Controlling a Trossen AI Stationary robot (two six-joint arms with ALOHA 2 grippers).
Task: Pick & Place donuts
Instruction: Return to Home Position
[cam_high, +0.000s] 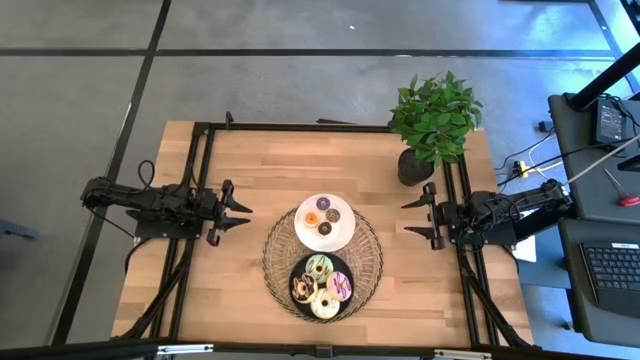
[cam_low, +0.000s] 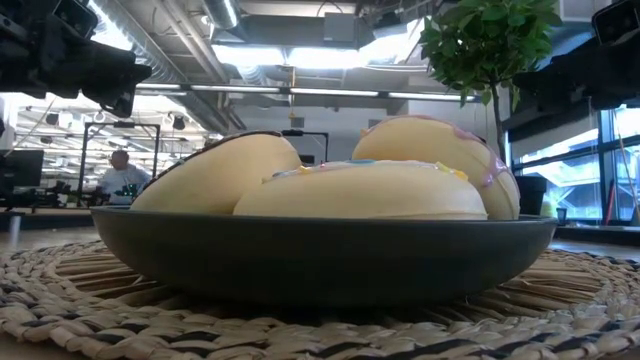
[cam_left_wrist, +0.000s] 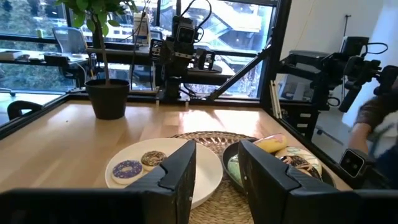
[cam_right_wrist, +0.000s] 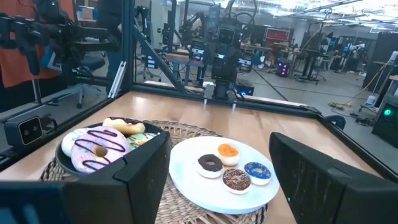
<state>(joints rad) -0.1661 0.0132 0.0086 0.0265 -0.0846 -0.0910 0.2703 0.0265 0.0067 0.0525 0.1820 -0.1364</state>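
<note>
Nearest lies a woven mat (cam_low: 560, 320) under the black plate (cam_low: 320, 260), which holds four large donuts (cam_high: 319, 267): green, pink-striped, chocolate and cream. The white plate (cam_high: 342, 236), just beside it on the same mat, holds four mini donuts (cam_right_wrist: 228, 151): orange, purple, brown and one dark with sprinkles. The left end effector (cam_high: 246, 216) and right end effector (cam_high: 405, 218) flank the plates above the desk (cam_high: 250, 160), fingers partly open, holding nothing. A potted plant (cam_high: 430, 125) stands near the right arm.

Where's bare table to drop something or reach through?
Free: table strip beyond the white plate, left of the potted plant; wood between left gripper and woven mat. Crowded: the mat, both that plate and the black plate carrying donuts; right gripper close beside.
</note>
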